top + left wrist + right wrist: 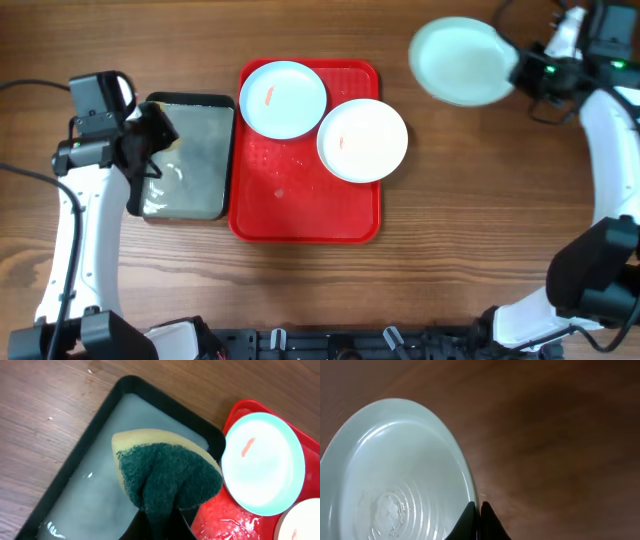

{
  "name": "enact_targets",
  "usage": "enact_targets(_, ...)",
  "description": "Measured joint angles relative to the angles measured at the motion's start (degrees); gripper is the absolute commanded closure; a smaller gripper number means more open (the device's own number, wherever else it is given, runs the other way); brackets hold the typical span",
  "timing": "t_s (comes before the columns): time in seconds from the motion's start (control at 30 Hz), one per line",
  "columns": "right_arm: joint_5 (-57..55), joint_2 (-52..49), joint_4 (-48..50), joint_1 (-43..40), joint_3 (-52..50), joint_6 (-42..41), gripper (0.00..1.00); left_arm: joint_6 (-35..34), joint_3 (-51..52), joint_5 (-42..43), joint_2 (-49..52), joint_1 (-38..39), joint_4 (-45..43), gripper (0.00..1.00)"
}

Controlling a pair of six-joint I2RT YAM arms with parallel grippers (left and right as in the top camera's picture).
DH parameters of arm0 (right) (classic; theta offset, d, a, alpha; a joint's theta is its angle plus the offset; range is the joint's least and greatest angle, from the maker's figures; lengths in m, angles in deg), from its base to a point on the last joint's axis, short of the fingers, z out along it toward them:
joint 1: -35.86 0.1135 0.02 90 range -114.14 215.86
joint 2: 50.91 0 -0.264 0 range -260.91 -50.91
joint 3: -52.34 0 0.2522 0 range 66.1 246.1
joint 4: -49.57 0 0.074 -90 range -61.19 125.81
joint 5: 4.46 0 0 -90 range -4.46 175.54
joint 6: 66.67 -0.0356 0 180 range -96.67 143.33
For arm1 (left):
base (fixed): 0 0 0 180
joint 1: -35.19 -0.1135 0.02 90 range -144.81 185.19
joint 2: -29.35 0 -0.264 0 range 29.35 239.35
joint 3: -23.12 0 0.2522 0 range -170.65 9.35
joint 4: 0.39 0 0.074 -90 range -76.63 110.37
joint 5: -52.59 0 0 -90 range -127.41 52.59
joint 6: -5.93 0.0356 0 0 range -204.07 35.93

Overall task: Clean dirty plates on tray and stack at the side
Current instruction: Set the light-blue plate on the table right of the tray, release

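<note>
Plates (287, 98): two smeared on tray (300, 215), third plate (460, 62) off it, far right.
Right gripper (517, 68): clamped on its rim.
Left gripper (152, 138): pinching sponge (167, 475) over pan (190, 195).
Handling: likely stiff, slick, breakable; take rims.

A sponge (165, 472) is gripped between the fingers (186, 529). Its yellow foam is turned away from them and its dark green scouring face is folded down into the grip. Beyond and to the left of the fingers, a black-rimmed pan (82, 505) is seen on the wooden worktop (45, 405), its grey floor covered with a wet film. To the right of the fingers, the red tray (220, 515) is set just beside the pan. A turquoise plate (265, 470), marked with one reddish smear, is carried on it. The edge of a white plate (304, 521) is seen further right, cut off by the frame.
</note>
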Motion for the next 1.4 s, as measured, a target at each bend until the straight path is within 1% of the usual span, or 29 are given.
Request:
enact_targets(0.17, -4.35, -2.67, -2.36, -1.16, -0.20, 1.62, 0.95, 1.73, 0.00, 0.00, 1.25, 3.02, -0.68, 0.96)
enact_targets(0.33, -6.45, -5.53, -2.60, -1.05, -1.84, 2.56, 0.96, 4.04, 0.00, -0.07, 2.23, 5.55, -0.83, 0.96)
enact_targets(0.57, -7.91, -8.35, -2.60, -1.05, -3.56, 2.99, 0.94, 5.11, 0.00, -1.49, 3.19, 5.81, -0.92, 0.96)
enact_targets(0.83, -8.35, -9.31, -4.17, -1.07, -3.78, 4.44, 0.90, 10.56, 0.04, -1.57, 5.57, 6.10, -0.81, 0.96)
enact_targets(0.97, -8.35, -9.33, -5.84, -1.07, -3.78, 4.90, 0.82, 11.82, 0.09, -1.55, 6.58, 6.14, -1.05, 0.96)
enact_targets(1.03, -8.35, -9.33, -6.69, -1.05, -3.78, 5.38, 0.75, 12.13, 0.09, -1.55, 7.13, 6.19, -1.07, 0.96)
enact_targets(1.07, -8.37, -9.33, -6.78, -1.05, -3.78, 5.60, 0.68, 12.26, 0.09, -1.55, 7.41, 6.19, -1.07, 0.96)
enact_targets(1.1, -8.35, -9.33, -6.78, -1.07, -3.78, 5.77, 0.64, 12.31, 0.09, -1.57, 7.61, 6.19, -1.07, 0.96)
enact_targets(1.2, -7.17, -9.33, -6.47, -1.07, -3.78, 6.93, 0.55, 12.37, 0.09, -1.57, 8.11, 6.19, -1.05, 0.96)
enact_targets(1.37, 0.74, -9.33, -10.64, -1.05, -2.97, 10.19, 0.54, 12.55, 0.09, -1.55, 8.31, 6.19, -1.07, 0.96)
enact_targets(1.4, 4.46, -9.33, -12.55, -0.92, -2.10, 11.37, 0.53, 12.55, 0.09, -1.55, 8.31, 6.19, -1.09, 0.96)
